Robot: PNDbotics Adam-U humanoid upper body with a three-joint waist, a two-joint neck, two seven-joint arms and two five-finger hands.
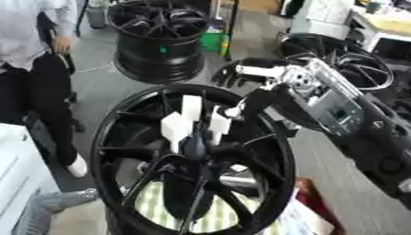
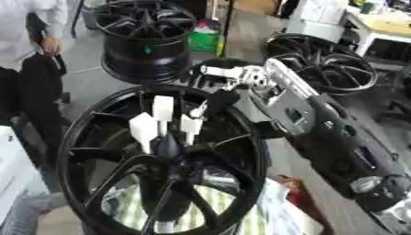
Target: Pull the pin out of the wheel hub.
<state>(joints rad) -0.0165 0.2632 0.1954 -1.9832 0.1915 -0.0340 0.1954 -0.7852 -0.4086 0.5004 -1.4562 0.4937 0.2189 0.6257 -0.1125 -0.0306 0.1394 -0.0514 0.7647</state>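
A: Reaching in from the right, right robot hand [image 1: 245,108] at the hub [image 1: 195,146] of the near wheel [image 1: 112,137], thumb tip touching the rightmost pin [image 1: 218,124]. Closed round it or only resting against it? Only resting; other fingers stretched out clear of it.

B: Left robot hand?

A: Nowhere in either view.

B: Counting pins?

A: Three white ones, standing up out of the hub in a close cluster: tallest [image 1: 191,108] at the back, broad one [image 1: 174,126] on the left, the touched one on the right.

B: Handling?

A: Probably light, stiff plastic, smooth-sided, so likely slippery. Flat white head widest, thin stem below. Best taken by pinching the head on its flat sides and drawing straight along the stem; tilting could jam it in the bore or knock the neighbours, standing just beside.

B: And the wheel itself?

A: Black, spoked, surely heavy; unlikely to shift under a pull.

B: Counting wheels?

A: Three: the near one, another [image 1: 157,41] on the floor behind, a third [image 2: 333,69] far right.
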